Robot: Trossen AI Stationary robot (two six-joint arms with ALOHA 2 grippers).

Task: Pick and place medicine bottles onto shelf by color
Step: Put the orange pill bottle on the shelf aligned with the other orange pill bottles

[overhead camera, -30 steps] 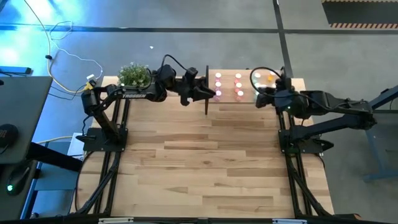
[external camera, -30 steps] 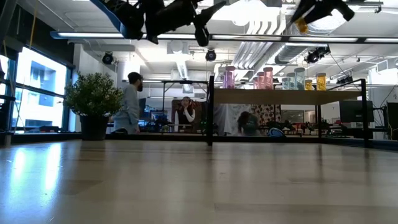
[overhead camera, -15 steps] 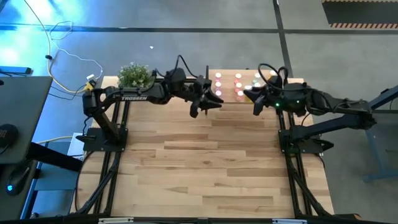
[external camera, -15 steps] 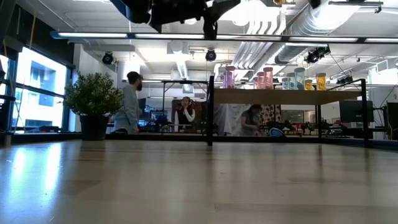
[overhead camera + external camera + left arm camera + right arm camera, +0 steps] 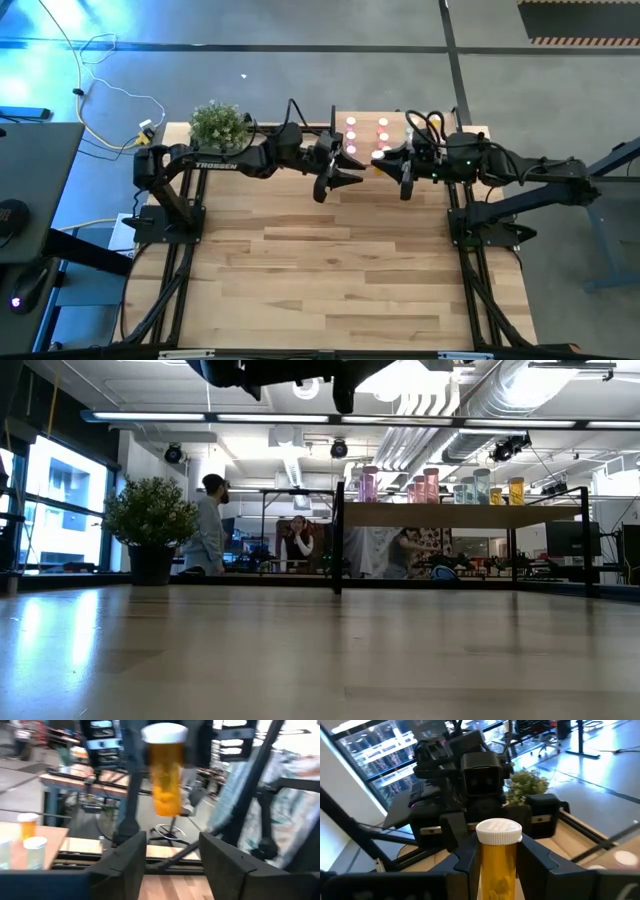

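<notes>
Looks like a mid-air handover, so it's best taken slow. The left hand is held over the bench just short of the shelf, fingers spread apart and nothing gripped. Straight ahead of it, an orange bottle is clamped upright in the right hand, white cap up. The bottle should be centred between the left fingers before they're closed, and the right grip shouldn't be let go until that's done. The other bottles are lined up on the shelf behind.
</notes>
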